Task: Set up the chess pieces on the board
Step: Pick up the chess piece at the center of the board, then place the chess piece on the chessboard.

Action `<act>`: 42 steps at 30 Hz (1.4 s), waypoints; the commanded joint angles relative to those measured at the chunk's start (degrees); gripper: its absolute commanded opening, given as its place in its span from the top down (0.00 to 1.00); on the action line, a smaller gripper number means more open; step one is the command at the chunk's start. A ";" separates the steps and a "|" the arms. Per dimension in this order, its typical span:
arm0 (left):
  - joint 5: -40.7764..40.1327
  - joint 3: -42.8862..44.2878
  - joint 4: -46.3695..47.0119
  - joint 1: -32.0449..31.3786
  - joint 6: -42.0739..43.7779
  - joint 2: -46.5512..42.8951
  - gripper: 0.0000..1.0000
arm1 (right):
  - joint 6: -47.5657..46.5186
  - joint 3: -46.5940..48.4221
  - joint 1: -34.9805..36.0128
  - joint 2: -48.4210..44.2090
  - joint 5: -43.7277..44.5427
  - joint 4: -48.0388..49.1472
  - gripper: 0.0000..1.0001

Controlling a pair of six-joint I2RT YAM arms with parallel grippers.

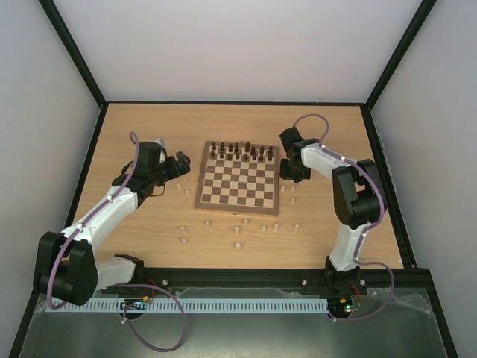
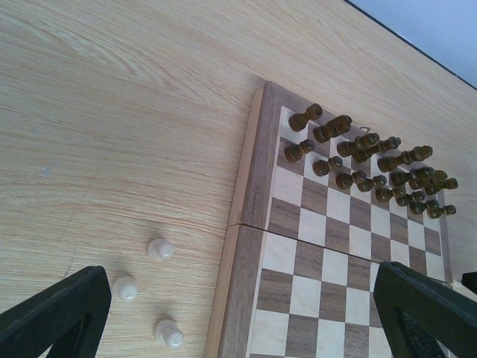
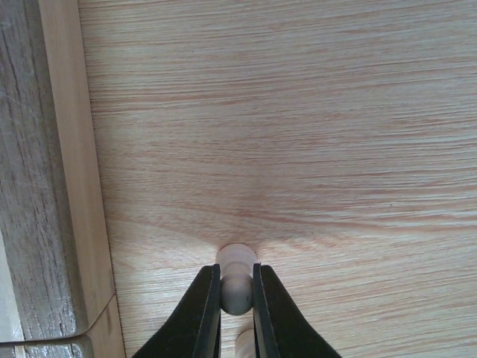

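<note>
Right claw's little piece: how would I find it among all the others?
Start at the chessboard and go just off its right edge onto the tabletop. There the right gripper pinches a pale round-headed pawn. It alone is clamped rather than standing free.

Pale grey walls (image 1: 238, 45) in black framing (image 1: 74, 52) enclose a light-wood tabletop (image 1: 246, 123) under even light.

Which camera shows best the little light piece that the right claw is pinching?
The right wrist view: the pale piece sits close and large there, clamped between the fingers of the right gripper on the tabletop beside the board. From the top camera the gripper covers it, and the left wrist view does not show it.
</note>
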 commanded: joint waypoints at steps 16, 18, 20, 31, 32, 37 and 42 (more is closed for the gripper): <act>-3.15 -0.54 1.04 1.60 -1.51 -1.38 0.00 | 1.48 6.16 17.67 -7.57 -0.10 -10.28 0.95; -2.79 -0.91 1.59 1.94 -0.90 -1.42 0.01 | 1.62 6.70 19.68 -6.09 -0.62 -10.21 0.95; -2.64 -0.70 1.54 2.15 -0.13 -0.98 0.00 | 1.73 7.45 21.07 -4.59 -1.13 -9.97 0.95; -3.86 -1.46 1.44 2.00 -0.16 1.98 0.01 | 2.27 9.01 25.09 0.73 -1.67 -10.73 0.95; -3.90 -1.57 1.56 2.00 -0.14 2.01 0.01 | 2.37 8.86 25.08 0.74 -1.35 -10.76 0.95; -4.18 -1.89 1.87 1.91 -0.13 2.45 0.00 | 2.59 8.13 25.10 0.93 -1.13 -10.76 0.95; -4.48 -2.09 1.97 1.91 -0.19 2.57 0.00 | 2.68 7.95 25.21 1.04 -1.25 -10.89 0.93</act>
